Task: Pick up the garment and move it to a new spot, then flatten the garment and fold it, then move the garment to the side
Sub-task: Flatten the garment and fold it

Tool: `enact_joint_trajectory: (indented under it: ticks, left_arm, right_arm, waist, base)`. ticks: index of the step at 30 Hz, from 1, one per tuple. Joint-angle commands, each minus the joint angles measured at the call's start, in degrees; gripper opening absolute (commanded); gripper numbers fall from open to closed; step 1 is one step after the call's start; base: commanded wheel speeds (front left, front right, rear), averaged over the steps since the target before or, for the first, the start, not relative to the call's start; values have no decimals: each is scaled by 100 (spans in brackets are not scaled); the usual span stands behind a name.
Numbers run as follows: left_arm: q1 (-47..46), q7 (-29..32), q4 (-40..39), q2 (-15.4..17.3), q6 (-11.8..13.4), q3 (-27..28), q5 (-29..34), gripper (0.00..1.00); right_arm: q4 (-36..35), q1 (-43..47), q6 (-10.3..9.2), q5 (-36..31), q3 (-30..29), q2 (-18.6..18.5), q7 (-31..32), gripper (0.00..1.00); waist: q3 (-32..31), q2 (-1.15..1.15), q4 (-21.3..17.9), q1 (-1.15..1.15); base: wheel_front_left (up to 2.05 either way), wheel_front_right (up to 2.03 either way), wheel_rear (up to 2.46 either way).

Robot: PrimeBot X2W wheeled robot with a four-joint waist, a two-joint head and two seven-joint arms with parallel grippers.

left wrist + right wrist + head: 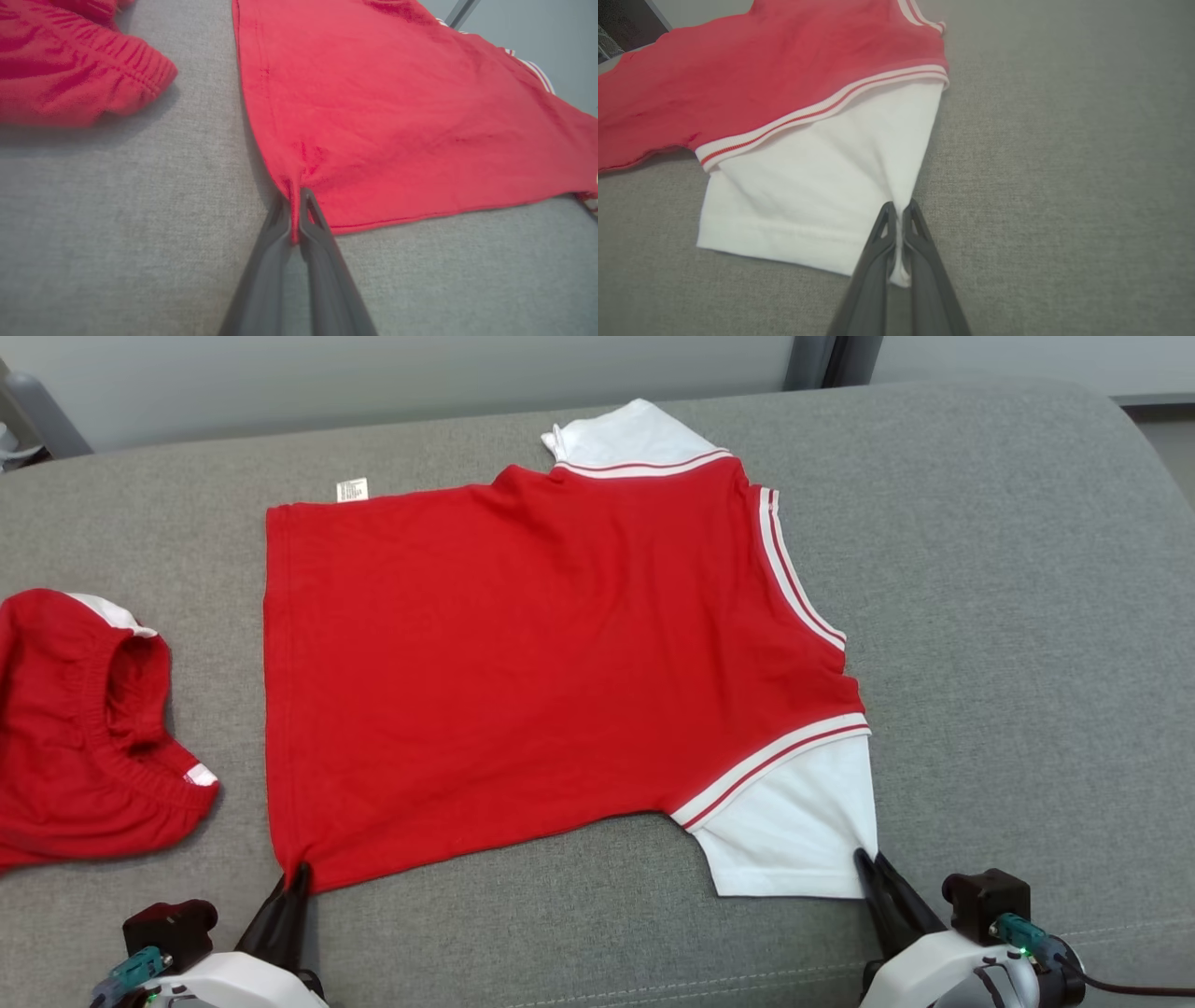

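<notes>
Left gripper (295,205): closed tight on the near hem corner of the red short-sleeved cotton T-shirt with white sleeves and striped trim (523,653). A small pleat of red cloth stands between the fingers. Right gripper (900,214): likewise closed, pinching the outer corner of the near white sleeve (808,196), with the cloth drawn into a ridge toward the tips. The shirt lies spread nearly flat on the grey woven-fabric cushion (1027,616). It stretches away ahead of both grippers, with its near edge running between them and a small white care label (352,490) at the far edge. A crumpled pair of red shorts with an elastic waistband (75,737) sits outboard of my left gripper, apart from the shirt. Risks, as I judge them:

1. Both pinches sit at the very edge of the cloth, so a quick lift could pull a corner free.
2. I cannot tell whether each pinch takes both layers; with one layer alone the shirt would open and sag instead of folding clean.
3. My right hold is on the sleeve, not the body, so tension would run unevenly and the shoulder could drag and wrinkle.
4. Any swing outboard on the left could catch the shorts.
5. Tips held low may rub the cushion weave.

Containers: none to log; both garments lie directly on the cushion.
</notes>
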Motion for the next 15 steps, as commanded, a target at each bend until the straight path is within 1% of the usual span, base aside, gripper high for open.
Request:
enact_joint_trajectory:
  ticks: [1,8,15]
  left_arm:
    - [-164,-35,-98,145,1,245,-9,0]
    - [86,-35,147,73,1,641,284,0]
    - [287,-35,525,-188,1,1020,682,0]
  right_arm:
    - [-78,-62,-16,20,154,-46,-19,0]
    - [142,-35,-16,155,328,-46,-19,0]
    - [383,94,-16,216,449,-46,-19,0]
  waist:
    - [-64,0,1,0]
    - [-472,0,-18,0]
    - [-935,0,-28,0]
  base:
    - [0,0,0]
    - [0,0,0]
    - [0,0,0]
